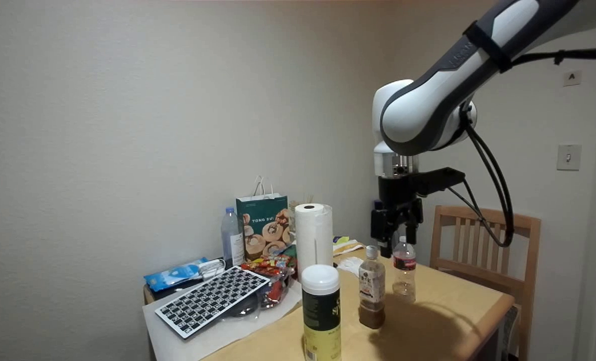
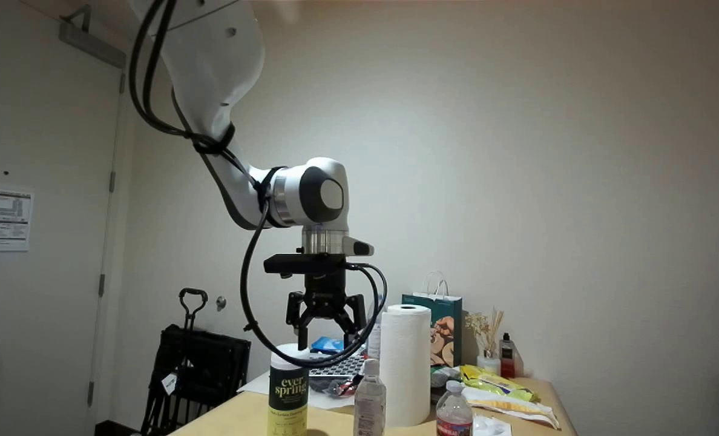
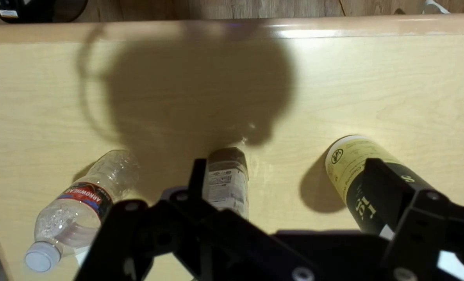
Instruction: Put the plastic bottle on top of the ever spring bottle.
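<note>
While its jaws are spread wide with nothing held in them, the gripper [image 2: 325, 340] is suspended above the table [image 1: 443, 291]. The plastic bottle [image 1: 371, 288] is stood upright on the table; in the wrist view it is seen between the jaws, nearer to 1 of them. Brown contents are shown in its base, below a pale label whose print is too small to be read. On opposite sides, apart from it, are placed the ever spring bottle [image 2: 288, 393] and a clear Arrowhead bottle [image 3: 87, 199] with a pale cap. The contents of the ever spring bottle are hidden by its white lid and its dark and yellow-green sides; "ever spring" is lettered in yellow on the dark part. "ARROWHEAD" is printed on the clear bottle's label, and whether liquid is inside cannot be told.

Farther back, a green paper bag [image 1: 263, 220] is marked "TONG SUI", with a blue-capped bottle [image 1: 232, 240], white-labelled, set beside it and a paper towel roll [image 1: 309, 235] near it. In an exterior view, dried flowers [image 2: 483, 327] are held in a white jar [image 2: 488, 364], near a dark-capped bottle [image 2: 508, 363] coloured red in its lower part. A wall plate [image 1: 572, 78] is marked "A".
</note>
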`<control>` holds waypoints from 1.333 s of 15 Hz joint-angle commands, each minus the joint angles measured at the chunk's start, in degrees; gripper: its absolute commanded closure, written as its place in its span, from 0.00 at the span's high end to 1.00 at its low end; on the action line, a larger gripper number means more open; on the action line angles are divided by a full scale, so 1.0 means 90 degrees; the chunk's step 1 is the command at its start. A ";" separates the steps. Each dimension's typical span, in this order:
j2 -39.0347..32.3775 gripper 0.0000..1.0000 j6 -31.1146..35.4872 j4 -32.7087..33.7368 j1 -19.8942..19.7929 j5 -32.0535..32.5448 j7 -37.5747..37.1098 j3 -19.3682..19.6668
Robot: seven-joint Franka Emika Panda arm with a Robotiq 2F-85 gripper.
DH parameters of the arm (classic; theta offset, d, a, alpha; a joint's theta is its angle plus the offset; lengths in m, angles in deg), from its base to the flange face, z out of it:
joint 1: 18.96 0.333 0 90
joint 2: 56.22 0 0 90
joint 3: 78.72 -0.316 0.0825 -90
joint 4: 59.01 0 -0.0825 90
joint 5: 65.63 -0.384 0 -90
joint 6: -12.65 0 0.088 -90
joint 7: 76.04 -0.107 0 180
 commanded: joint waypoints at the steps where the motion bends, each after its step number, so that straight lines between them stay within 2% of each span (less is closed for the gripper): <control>1: -0.0778 1.00 -0.0117 0.0793 -0.0045 0.0089 0.0447 0.0112; 3: -0.1149 1.00 -0.0046 0.1144 -0.0064 0.0084 0.0520 0.0170; 4: -0.0756 1.00 -0.0019 0.0761 -0.0010 0.0000 0.0294 0.0134; 10: -0.0900 1.00 -0.0020 0.0890 0.0000 0.0001 0.0298 0.0138; 12: -0.1146 1.00 0.0032 0.1063 -0.0072 -0.0264 0.0608 0.0178; 20: -0.1929 1.00 0.0020 0.1855 -0.0228 -0.0253 0.1445 0.0232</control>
